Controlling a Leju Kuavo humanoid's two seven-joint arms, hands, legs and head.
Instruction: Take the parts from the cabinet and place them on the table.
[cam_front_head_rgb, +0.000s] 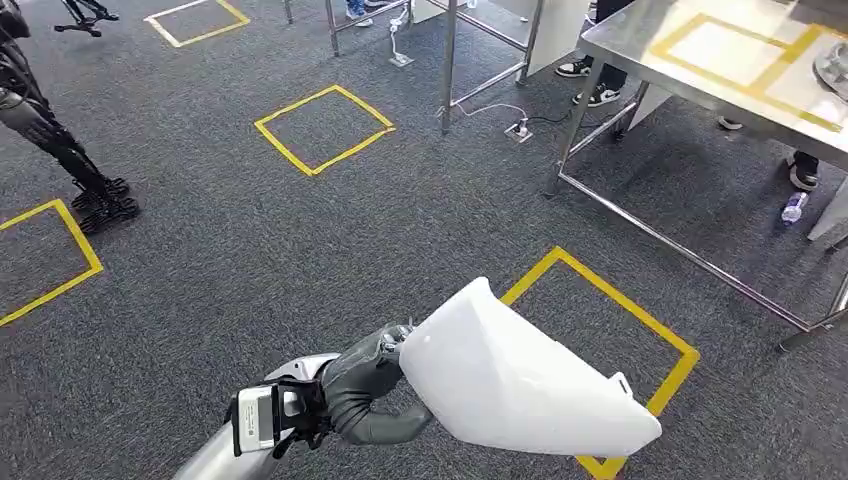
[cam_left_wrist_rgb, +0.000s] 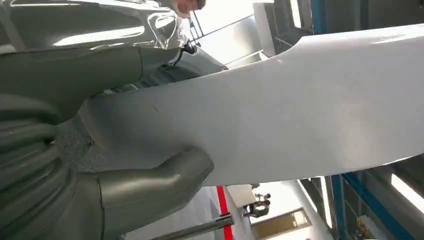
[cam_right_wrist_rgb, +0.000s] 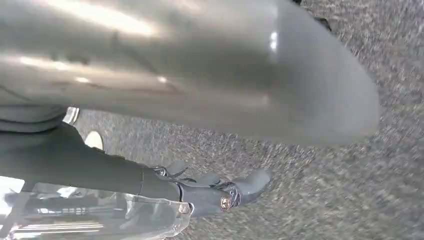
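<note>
My left hand (cam_front_head_rgb: 362, 392) grips a large white curved shell part (cam_front_head_rgb: 520, 385) by its near edge and holds it out over the grey carpet, low in the head view. From the left wrist camera, the grey thumb (cam_left_wrist_rgb: 150, 185) presses against the part's pale surface (cam_left_wrist_rgb: 280, 110). A steel table (cam_front_head_rgb: 690, 75) marked with a yellow tape rectangle stands at the far right. My right hand (cam_right_wrist_rgb: 200, 189) hangs above the carpet, its fingers apart and holding nothing.
Yellow tape squares (cam_front_head_rgb: 322, 128) mark the carpet, one (cam_front_head_rgb: 640, 330) right under the part. The table's leg frame (cam_front_head_rgb: 650, 235), a floor socket with cable (cam_front_head_rgb: 518, 130), a water bottle (cam_front_head_rgb: 793, 207), a person's shoes (cam_front_head_rgb: 602, 95) and a dark robot leg (cam_front_head_rgb: 70, 160) are nearby.
</note>
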